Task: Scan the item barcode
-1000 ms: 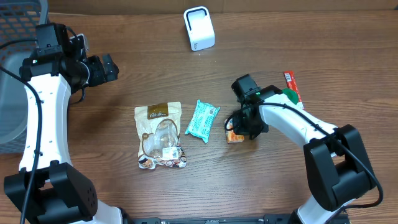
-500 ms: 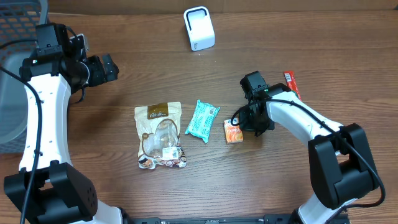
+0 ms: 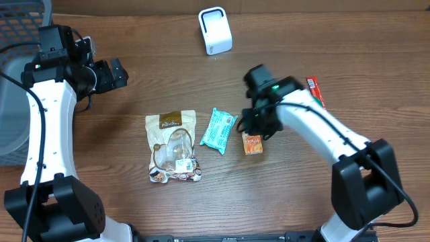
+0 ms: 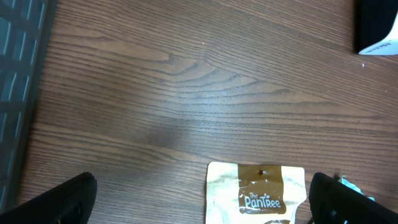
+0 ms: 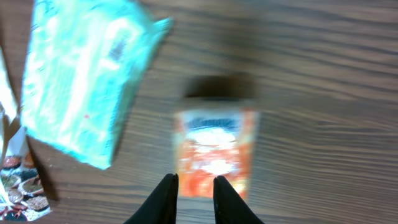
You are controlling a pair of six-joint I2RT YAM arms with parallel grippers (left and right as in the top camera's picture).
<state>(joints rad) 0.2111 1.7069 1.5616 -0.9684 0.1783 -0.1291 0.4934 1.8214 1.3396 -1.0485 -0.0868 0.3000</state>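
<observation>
Around the orange packet, bare table lies free to its right and nearer the robot, the teal packet crowds its left, and the right gripper hangs over its far edge.

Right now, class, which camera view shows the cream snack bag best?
Overhead: the cream snack bag lies whole and unobstructed there. The left wrist view catches only its top part with the label. The right wrist view, which is blurred, shows just a corner of it at the lower left.
</observation>
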